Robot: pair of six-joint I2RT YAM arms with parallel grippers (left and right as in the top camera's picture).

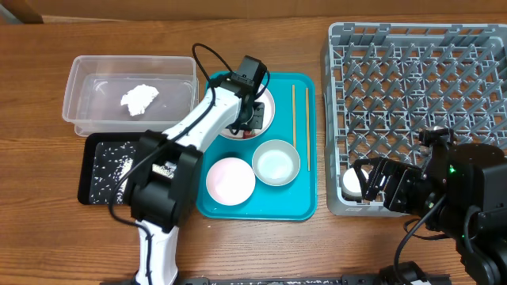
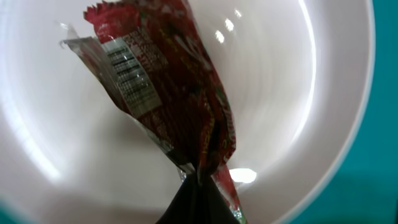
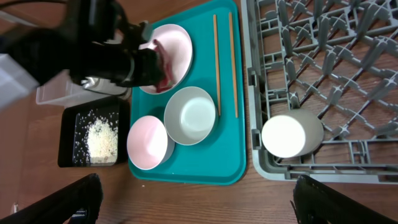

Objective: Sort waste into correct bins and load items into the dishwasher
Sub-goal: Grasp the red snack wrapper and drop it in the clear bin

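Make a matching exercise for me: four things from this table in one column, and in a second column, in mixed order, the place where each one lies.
Things:
1. red wrapper
2. white tissue
3. rice scraps
4. small cup

Places:
A. in the grey rack
B. in the black tray
C. in my left gripper
D. in the clear tub

Pairs: 1-C, 2-D, 3-B, 4-A.

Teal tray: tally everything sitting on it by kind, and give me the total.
Round dishes: 3 (plate, pink dish, pale bowl)
Chopsticks: 2
Red wrapper: 0, it's in my left gripper
Total: 5
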